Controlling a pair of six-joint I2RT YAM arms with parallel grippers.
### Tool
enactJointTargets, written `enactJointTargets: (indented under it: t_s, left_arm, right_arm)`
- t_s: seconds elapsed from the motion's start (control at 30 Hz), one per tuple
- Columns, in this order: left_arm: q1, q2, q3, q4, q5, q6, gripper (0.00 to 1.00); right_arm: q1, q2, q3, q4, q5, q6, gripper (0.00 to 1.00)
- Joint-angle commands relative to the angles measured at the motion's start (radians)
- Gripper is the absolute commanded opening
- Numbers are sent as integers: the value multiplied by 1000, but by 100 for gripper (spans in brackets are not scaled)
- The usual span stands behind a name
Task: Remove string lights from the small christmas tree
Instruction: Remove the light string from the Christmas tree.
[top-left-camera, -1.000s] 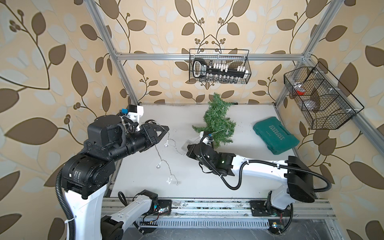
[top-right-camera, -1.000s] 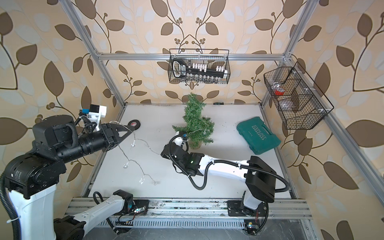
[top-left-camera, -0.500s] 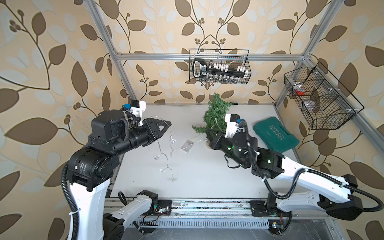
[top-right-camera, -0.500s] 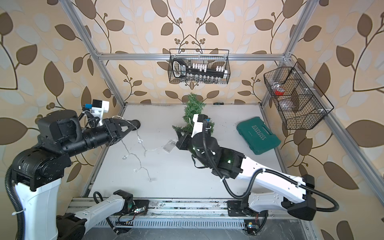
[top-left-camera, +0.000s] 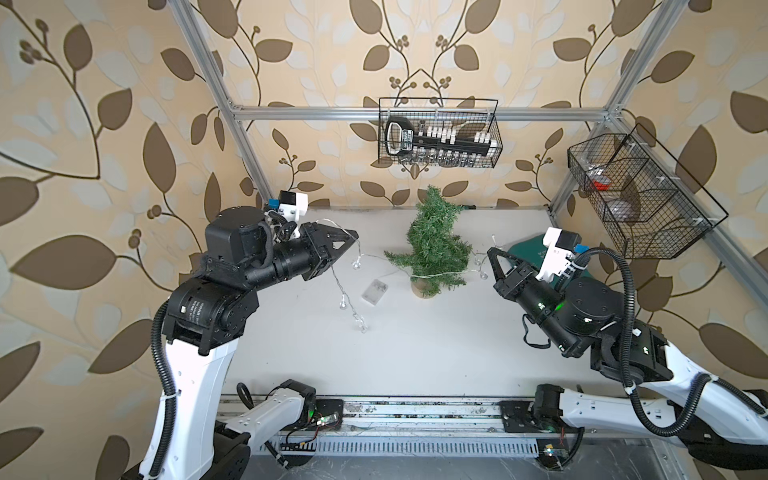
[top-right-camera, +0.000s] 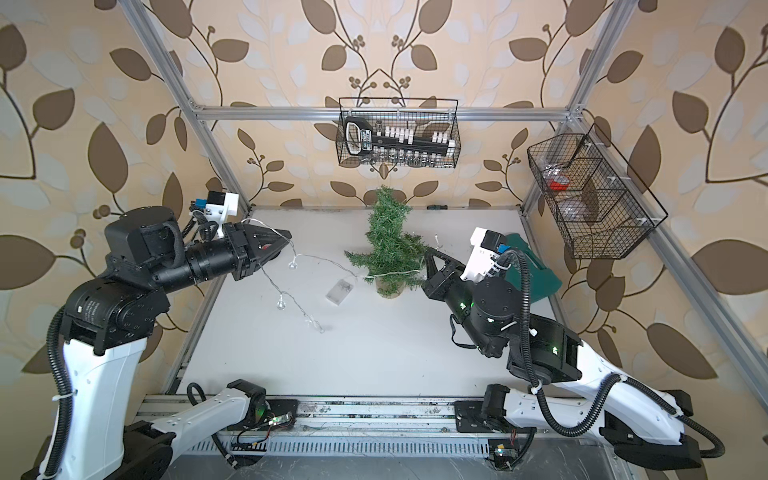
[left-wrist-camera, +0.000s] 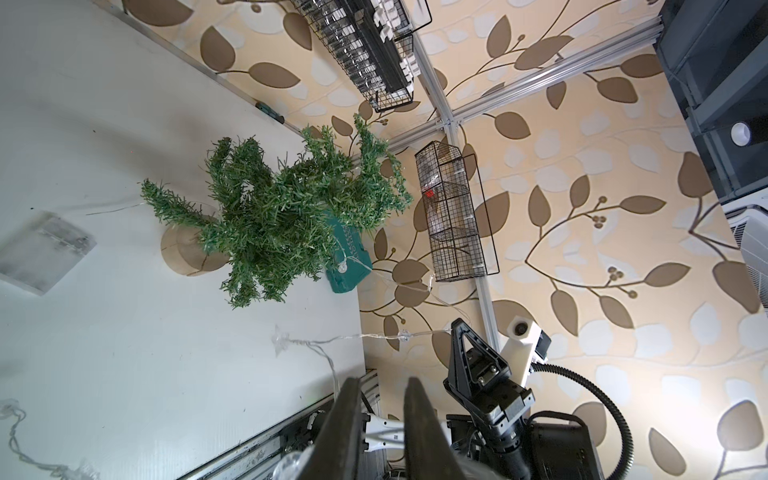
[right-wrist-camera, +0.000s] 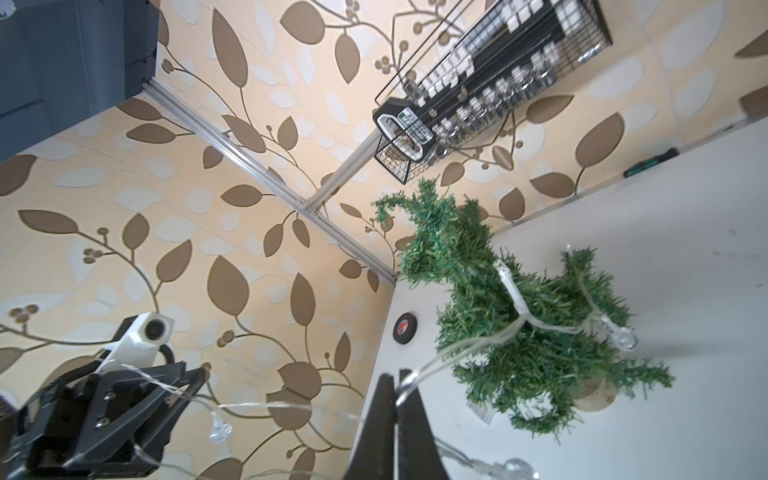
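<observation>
Where the tree (top-left-camera: 432, 245) stood: upright on its round tan base, toward the back of the worktop (top-left-camera: 415, 357), between the two arms.
Lights (right-wrist-camera: 621, 337): one thin wire strand ran from the left fingers down through hanging bulbs, lay across the tree's lowest branches, and went on to the right fingers.
Box (top-left-camera: 374, 289): clear battery box, just beside the tree base on the left arm's side. Whether it lay on the worktop or hung just over it could not be told.
Left fingers (left-wrist-camera: 347, 415): held high over the worktop, pointing toward the tree and well apart from it. The wire was draped over them. The left wrist view showed a narrow gap between them, and whether they pinched the wire could not be told.
Right fingers (right-wrist-camera: 380, 424): pressed together, pinching the wire, which came out between their tips. They were raised near the tree's branches without touching them.
Case (top-right-camera: 544, 274): green, on the worktop behind the right arm.
Tape (right-wrist-camera: 405, 328): black roll, flat on the worktop at its edge on the left arm's side.
</observation>
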Motion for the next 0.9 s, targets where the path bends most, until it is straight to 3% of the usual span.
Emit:
enactJointTargets:
  t_s: [0.0,0.3,0.4,0.6,0.87]
  left_arm:
    - [-4,23,51,76,38,-13,0]
    - [-4,84,127,65,32,25,0]
    - [-4,107,161,67,22,42,0]
    - [-4,195,287,69,16,97,0]
    - [-1,301,459,78,25,126,0]
  right_arm:
    - [-42,29,60,38,45,-146,0]
    - [-475,207,278,16,-404,-139,0]
    - [-573,265,333,32,-522,-124,0]
    - [-616,392,462,107,-667,-132,0]
    - [-620,524,623,130,-749,-159,0]
